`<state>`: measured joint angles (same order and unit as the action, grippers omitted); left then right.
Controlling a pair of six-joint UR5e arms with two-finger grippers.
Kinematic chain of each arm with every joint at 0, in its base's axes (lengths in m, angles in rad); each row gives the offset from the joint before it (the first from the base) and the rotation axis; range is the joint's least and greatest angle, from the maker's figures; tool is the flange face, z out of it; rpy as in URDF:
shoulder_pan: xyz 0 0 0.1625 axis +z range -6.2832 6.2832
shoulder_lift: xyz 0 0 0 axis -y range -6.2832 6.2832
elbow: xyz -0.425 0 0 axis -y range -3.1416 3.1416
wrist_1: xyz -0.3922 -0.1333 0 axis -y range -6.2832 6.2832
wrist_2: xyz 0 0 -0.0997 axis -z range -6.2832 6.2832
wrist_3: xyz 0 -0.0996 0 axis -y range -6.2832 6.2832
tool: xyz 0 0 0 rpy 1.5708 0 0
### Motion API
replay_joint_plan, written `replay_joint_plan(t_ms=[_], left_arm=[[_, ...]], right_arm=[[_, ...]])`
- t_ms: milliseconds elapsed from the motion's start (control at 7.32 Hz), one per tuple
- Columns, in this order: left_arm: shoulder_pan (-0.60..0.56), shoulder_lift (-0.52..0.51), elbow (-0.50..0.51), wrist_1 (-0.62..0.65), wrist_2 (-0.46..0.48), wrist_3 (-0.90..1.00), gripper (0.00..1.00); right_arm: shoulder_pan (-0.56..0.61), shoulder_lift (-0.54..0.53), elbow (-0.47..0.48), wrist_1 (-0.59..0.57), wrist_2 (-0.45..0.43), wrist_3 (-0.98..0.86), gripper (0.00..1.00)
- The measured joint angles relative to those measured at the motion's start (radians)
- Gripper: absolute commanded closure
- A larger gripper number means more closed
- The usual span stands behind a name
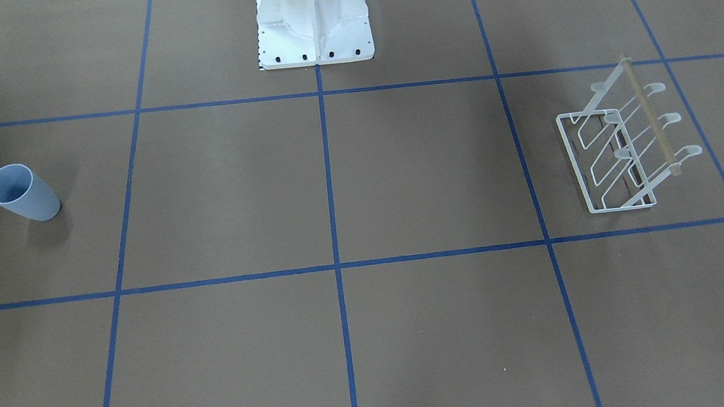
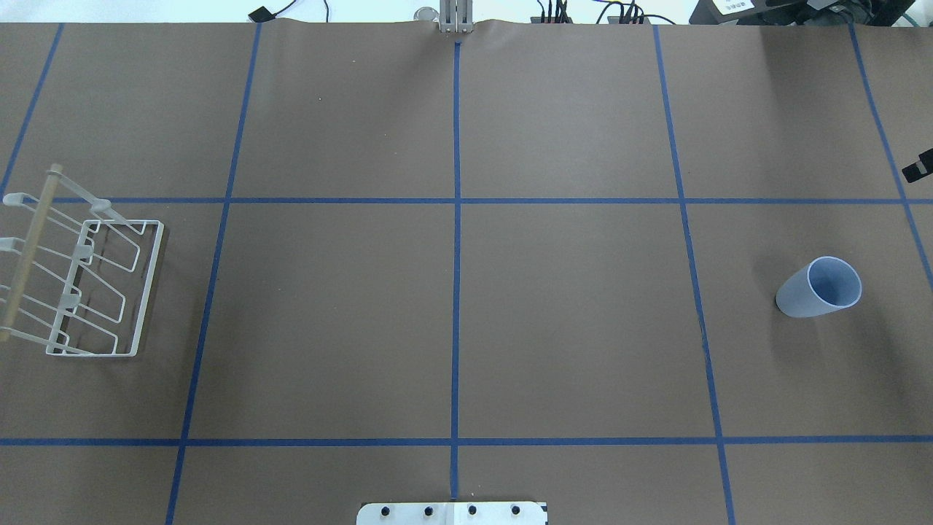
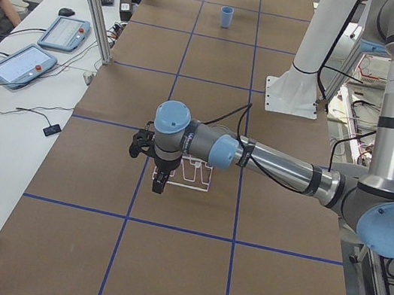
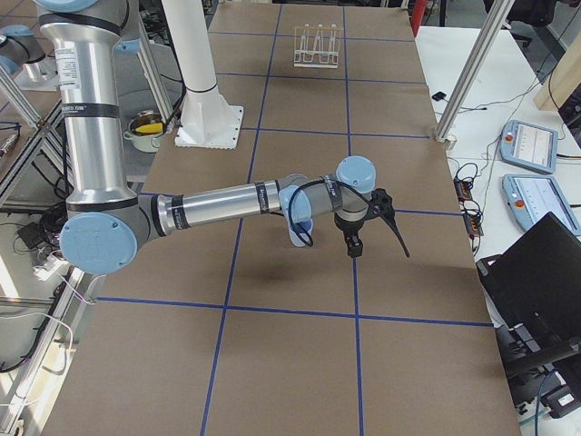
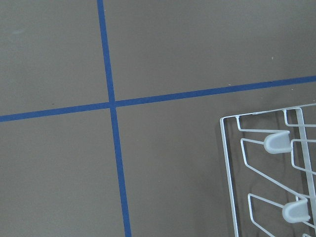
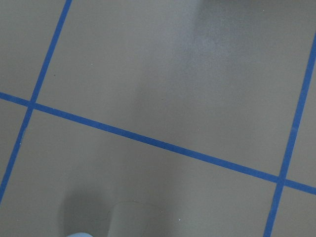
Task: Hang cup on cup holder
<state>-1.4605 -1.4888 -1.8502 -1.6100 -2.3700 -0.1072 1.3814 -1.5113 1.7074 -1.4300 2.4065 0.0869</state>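
A brown worktop (image 2: pixel 568 313) marked with blue tape lines, and the two task items sit well apart on it. The light blue cup (image 2: pixel 818 288) stands upright, mouth up, far out on the robot's right side. The white wire cup holder (image 2: pixel 148 292) rests at the opposite end, on the robot's left, with its slanted prongs (image 1: pixel 613 117) all bare.

Neither claw holds anything. The right claw (image 4: pixel 353 250) hangs above the worktop near the cup, which is partly hidden behind that arm's wrist in the right side view. The left claw (image 3: pixel 160 185) hangs just beside the cup holder. Both show clearly only in the side views, and their fingers are spread wide.

The step in hand looks like the first reach for the cup, and the right claw is best placed for it. Come down on the cup wall rather than pushing from the side, because a light, handleless tumbler is likely to tip or slide. It tapers, so pinch across the rim, one finger inside and one outside. Leave the mouth free, since it must turn over to go onto a prong. Expect a long carry or a hand-over to reach the cup holder.
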Motion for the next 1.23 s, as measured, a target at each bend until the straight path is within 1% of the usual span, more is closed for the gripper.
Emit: replay_joint_plan(t_ms=[410, 683, 820, 957, 1230], left_arm=[[0.0, 0.018, -0.011, 0.003, 0.004, 0.0, 0.02], [0.001, 0.021, -0.016, 0.002, 0.003, -0.001, 0.02], [0.001, 0.022, -0.019, 0.002, 0.001, -0.001, 0.02], [0.0, 0.022, -0.024, 0.003, 0.0, -0.001, 0.02], [0.0, 0.022, -0.031, 0.002, 0.0, -0.002, 0.02]], right_arm=[[-0.001, -0.017, 0.018, 0.005, 0.031, -0.001, 0.0], [-0.014, -0.048, 0.067, 0.005, 0.036, 0.026, 0.0], [-0.043, -0.073, 0.1, 0.012, 0.035, 0.088, 0.0], [-0.084, -0.11, 0.125, 0.048, 0.031, 0.145, 0.0], [-0.158, -0.177, 0.129, 0.147, 0.006, 0.185, 0.0]])
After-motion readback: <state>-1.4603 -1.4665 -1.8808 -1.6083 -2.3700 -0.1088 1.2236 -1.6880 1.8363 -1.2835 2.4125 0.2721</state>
